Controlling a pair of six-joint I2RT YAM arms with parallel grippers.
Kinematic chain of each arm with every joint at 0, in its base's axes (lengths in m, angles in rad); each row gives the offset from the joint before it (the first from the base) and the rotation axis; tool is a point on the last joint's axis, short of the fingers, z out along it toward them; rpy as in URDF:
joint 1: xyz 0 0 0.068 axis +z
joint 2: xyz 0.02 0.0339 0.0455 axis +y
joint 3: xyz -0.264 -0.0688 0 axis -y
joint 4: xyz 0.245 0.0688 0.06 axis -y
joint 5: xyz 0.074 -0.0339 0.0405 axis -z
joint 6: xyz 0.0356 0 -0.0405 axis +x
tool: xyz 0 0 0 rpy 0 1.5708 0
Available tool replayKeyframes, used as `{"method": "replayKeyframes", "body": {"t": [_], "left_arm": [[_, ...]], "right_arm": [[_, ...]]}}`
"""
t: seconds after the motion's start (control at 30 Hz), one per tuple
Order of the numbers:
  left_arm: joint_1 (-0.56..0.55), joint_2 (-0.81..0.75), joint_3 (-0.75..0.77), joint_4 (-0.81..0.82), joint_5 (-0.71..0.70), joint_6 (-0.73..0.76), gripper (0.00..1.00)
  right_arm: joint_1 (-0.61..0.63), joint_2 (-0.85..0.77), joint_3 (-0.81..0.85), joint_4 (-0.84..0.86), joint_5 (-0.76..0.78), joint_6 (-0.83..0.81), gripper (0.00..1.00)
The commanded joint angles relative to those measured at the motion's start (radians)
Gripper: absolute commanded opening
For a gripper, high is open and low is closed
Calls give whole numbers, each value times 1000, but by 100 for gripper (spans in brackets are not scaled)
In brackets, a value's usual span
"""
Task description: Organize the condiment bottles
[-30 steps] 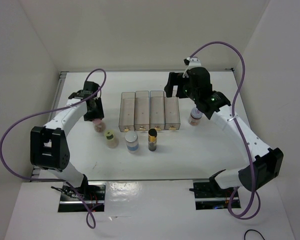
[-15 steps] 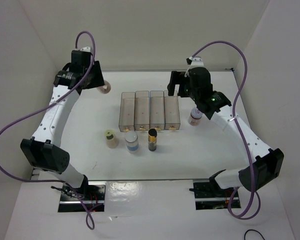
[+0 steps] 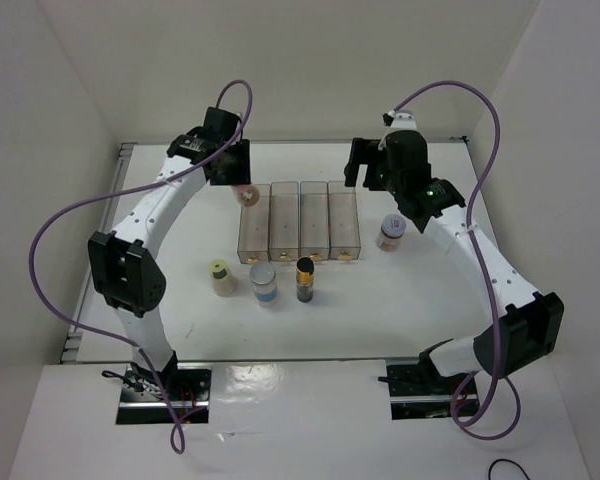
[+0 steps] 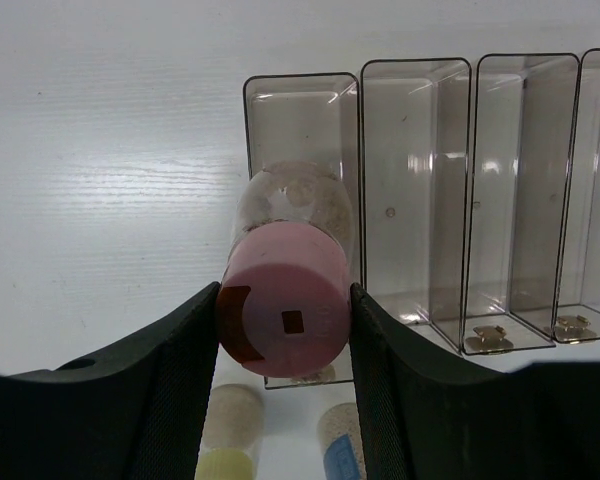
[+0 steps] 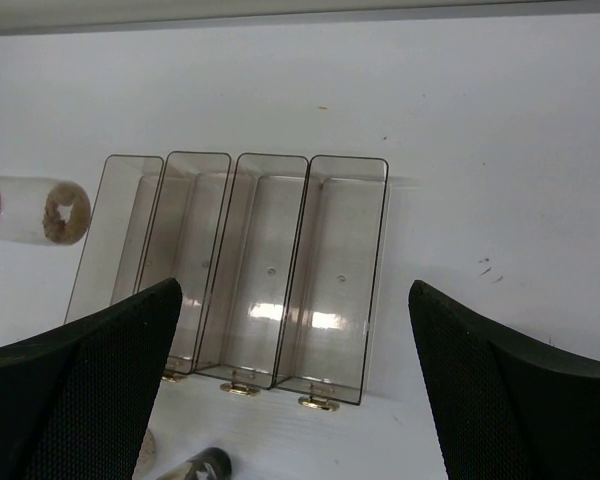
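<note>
Table (image 3: 430,300), white, carrying all items. Bins (image 3: 300,222), four, clear, rectangular, standing side by side in a row at mid-table. Left gripper (image 3: 238,180), clamped on the cap of the pink-capped jar (image 4: 285,315), which is held on its side in the air over the far end of the leftmost bin. Right gripper (image 5: 295,290), fingers spread wide, holding nothing, above the far side of the bins. Lavender-grey-capped jar (image 3: 389,231), upright, just right of the bins. Yellow-green-capped jar (image 3: 221,277), pale blue-white-capped jar (image 3: 264,283) and dark jar (image 3: 305,279), upright in a row on the near side of the bins.
</note>
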Motion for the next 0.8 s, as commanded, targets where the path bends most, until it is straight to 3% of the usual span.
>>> {"method": "replayKeyframes", "body": {"t": [0.0,0.77], "left_arm": [[6,8,54,20,15,14,47],[-31,123,15,39,-16,14,49]], "right_arm": [[-5,14,-6,35,-8,-10,98],[-23,54,-44,54,-8,-19,98]]}}
